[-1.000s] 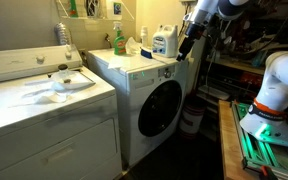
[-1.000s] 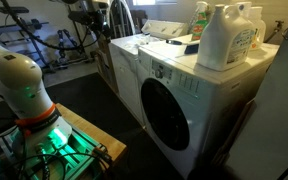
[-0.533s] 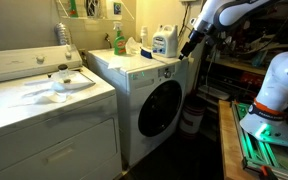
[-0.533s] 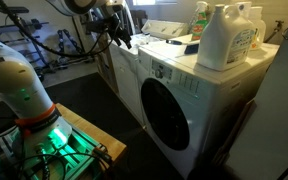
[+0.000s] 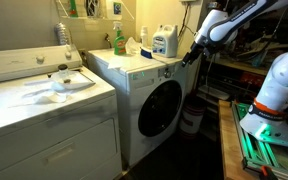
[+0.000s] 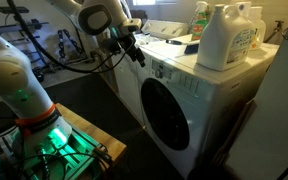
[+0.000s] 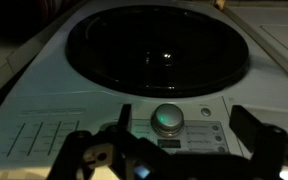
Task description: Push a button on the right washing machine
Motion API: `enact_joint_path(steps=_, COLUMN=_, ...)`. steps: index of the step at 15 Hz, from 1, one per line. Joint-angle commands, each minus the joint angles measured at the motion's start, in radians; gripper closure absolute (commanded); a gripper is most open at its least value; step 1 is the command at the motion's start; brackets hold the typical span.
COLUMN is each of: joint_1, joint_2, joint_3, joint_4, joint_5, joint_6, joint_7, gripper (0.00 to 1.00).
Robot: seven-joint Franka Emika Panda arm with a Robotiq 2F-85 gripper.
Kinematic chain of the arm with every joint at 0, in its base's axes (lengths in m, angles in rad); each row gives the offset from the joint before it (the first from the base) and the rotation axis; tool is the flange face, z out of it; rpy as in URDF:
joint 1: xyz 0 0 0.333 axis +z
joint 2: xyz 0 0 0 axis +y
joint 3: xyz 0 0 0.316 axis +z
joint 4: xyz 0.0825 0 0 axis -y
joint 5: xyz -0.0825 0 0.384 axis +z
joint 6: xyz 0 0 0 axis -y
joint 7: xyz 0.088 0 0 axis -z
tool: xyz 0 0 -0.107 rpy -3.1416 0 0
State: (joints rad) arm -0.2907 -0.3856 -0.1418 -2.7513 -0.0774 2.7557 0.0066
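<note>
The right washing machine [image 5: 144,85] is a white front-loader with a round dark-glass door; it shows in both exterior views [image 6: 199,95]. Its control strip runs along the top front edge. My gripper [image 5: 191,56] hangs in the air just in front of that strip, near the machine's front corner [image 6: 136,55]. In the wrist view the dark door [image 7: 159,50] fills the top, and a round silver dial [image 7: 168,120] with a green glint and small round buttons [image 7: 206,112] lie between my open fingers [image 7: 125,118]. The gripper [image 7: 184,125] holds nothing and stands apart from the panel.
Detergent bottles [image 6: 224,35] and a green spray bottle [image 5: 118,40] stand on the washer's top. A white flat-topped machine [image 5: 39,100] stands beside it. Shelving and clutter [image 5: 239,60] lie behind my arm, and the robot base [image 6: 24,100] stands on a wooden bench in front.
My arm has swung down and toward the washer's front, to in front of the control strip.
</note>
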Motion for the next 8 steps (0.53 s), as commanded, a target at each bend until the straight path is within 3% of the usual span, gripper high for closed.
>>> enact_joint_path(steps=1, joint_1=0.002, joint_2=0.019, joint_3=-0.011, joint_4=0.003, joint_5=-0.006, joint_6=0.013, joint_7=0.000, gripper=0.00)
enact_joint_path(steps=4, joint_1=0.001, joint_2=0.038, joint_3=-0.012, joint_4=0.006, joint_5=-0.006, joint_6=0.024, joint_7=0.000, gripper=0.00)
enact_joint_path(steps=8, joint_1=0.007, joint_2=0.166, joint_3=-0.032, joint_4=0.113, joint_5=0.031, joint_6=0.012, joint_7=0.021, gripper=0.00)
